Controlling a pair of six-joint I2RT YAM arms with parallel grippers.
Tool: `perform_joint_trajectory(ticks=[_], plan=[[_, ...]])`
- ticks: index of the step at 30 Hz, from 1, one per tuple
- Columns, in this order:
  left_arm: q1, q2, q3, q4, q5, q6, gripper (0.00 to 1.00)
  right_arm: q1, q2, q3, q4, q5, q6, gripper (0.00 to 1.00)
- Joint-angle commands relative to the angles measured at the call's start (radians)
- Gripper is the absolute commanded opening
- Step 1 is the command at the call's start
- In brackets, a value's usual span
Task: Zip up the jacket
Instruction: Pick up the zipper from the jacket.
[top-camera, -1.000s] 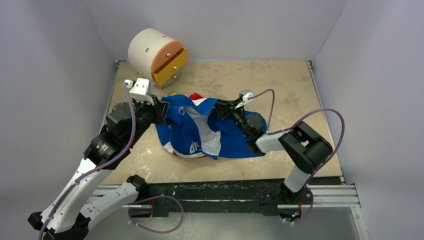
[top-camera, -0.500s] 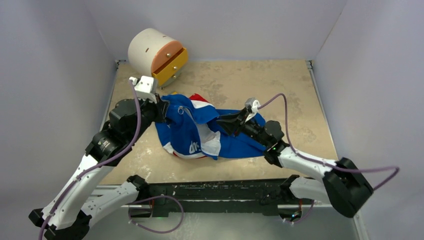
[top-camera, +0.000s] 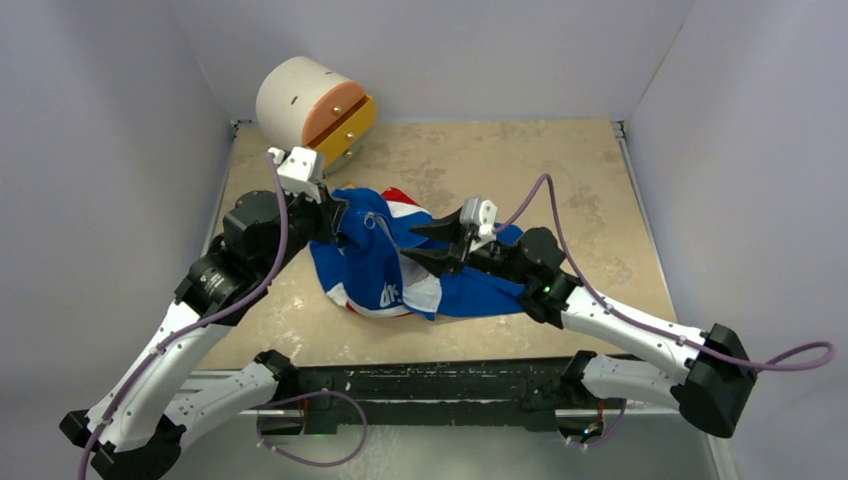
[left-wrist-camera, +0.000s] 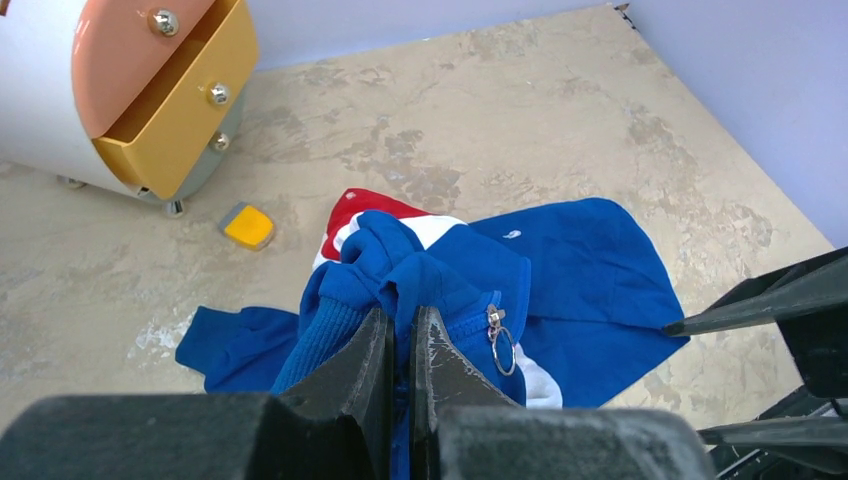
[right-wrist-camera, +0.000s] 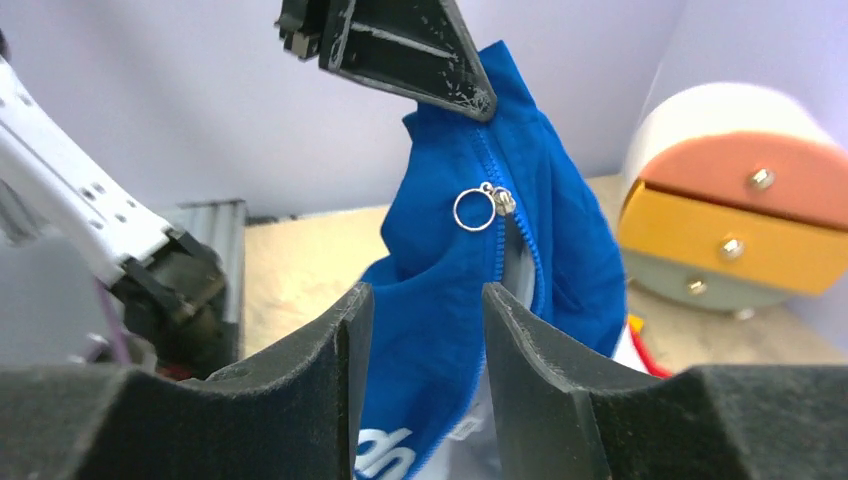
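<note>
The royal-blue jacket (top-camera: 470, 285) with white and red panels lies crumpled mid-table. My left gripper (top-camera: 335, 222) is shut on a blue fold at the jacket's upper zipper edge (left-wrist-camera: 440, 275) and holds it raised. The left gripper (left-wrist-camera: 400, 318) shows fabric pinched between its fingers. A metal zipper pull ring (left-wrist-camera: 502, 350) hangs just right of that grip. My right gripper (top-camera: 420, 245) is open, pointing left at the raised edge. In the right wrist view the ring (right-wrist-camera: 470, 210) hangs above and beyond the open right gripper (right-wrist-camera: 425, 295), with blue fabric (right-wrist-camera: 440, 330) between the fingers, untouched.
A white cylindrical drawer unit (top-camera: 300, 100) with an open yellow drawer (left-wrist-camera: 170, 120) stands at the back left. A small yellow block (left-wrist-camera: 248, 225) lies on the table beside it, behind the jacket. Walls close in both sides and the back.
My right arm has risen and its gripper has moved left toward the raised jacket edge, now open wide. My left gripper has shifted slightly right and back, still holding the fold.
</note>
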Motion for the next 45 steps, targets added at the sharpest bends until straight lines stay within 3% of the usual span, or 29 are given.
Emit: perform_joint_trajectory(ticks=[1,3,11,21,30,45], plan=[[0.005,0.005,0.042,0.067,0.025,0.001,0.00,0.034,0.038,-0.064,0.237,0.015,-0.409,0.46],[0.006,0.004,0.039,0.075,0.038,-0.004,0.00,0.044,0.067,-0.081,0.322,0.036,-0.489,0.44],[0.006,-0.004,0.042,0.080,0.058,-0.005,0.00,0.190,0.203,-0.019,0.362,0.154,-0.884,0.48],[0.005,-0.005,0.039,0.083,0.073,-0.005,0.00,0.230,0.284,0.024,0.497,0.278,-0.964,0.49],[0.006,-0.007,0.037,0.087,0.080,-0.006,0.00,0.231,0.320,0.057,0.423,0.272,-1.009,0.44],[0.005,-0.005,0.032,0.096,0.076,-0.009,0.00,0.234,0.332,0.053,0.376,0.257,-1.006,0.44]])
